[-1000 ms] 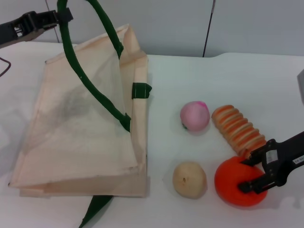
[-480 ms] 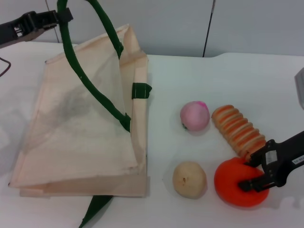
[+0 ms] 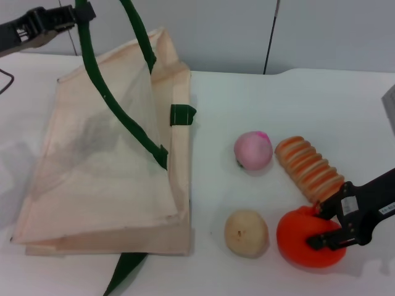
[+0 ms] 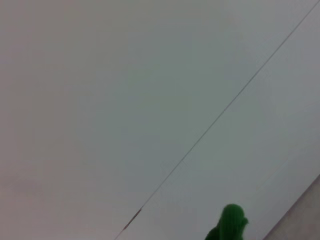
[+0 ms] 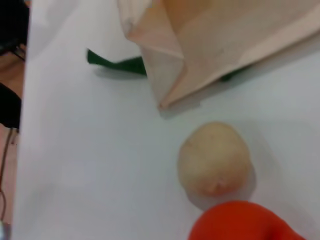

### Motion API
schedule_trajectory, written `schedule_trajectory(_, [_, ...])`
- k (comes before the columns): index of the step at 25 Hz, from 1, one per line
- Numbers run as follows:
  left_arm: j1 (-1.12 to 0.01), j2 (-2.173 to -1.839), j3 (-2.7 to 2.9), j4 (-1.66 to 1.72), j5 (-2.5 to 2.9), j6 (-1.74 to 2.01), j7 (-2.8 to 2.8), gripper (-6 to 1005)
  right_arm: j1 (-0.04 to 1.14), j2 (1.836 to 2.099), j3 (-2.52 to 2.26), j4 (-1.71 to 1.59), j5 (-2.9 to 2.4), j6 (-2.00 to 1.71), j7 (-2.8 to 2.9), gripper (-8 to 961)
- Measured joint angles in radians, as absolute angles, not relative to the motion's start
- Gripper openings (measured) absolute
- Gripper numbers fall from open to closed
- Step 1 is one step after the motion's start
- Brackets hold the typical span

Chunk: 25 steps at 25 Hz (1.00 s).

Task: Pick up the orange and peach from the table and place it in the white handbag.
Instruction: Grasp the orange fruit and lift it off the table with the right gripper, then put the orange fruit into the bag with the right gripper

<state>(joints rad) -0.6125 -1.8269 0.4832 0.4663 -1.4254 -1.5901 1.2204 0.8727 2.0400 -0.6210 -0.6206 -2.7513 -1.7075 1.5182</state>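
Right gripper (image 3: 322,228) closing on the orange (image 3: 302,240) — beige ball (image 3: 246,232), ridged roll (image 3: 309,169) alongside.

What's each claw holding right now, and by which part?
Right claw is closing on the orange across its right side. Left claw holds the white handbag up by one green strap.

No legible text or labels anywhere
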Motion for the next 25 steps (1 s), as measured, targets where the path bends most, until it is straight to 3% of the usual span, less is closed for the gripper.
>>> schedule_trajectory(17, [-0.616,-1.818,0.483,0.466,-1.49,-1.69,1.216,130,0.799,2.039,-0.608,-0.89,-2.517,-1.847,1.504,302])
schedule_trajectory(25, [-0.631,-1.822,0.483,0.464,-1.539,-1.731,1.215,130,0.874,2.037,-0.628,-0.839,-2.305,-1.776,1.493,266])
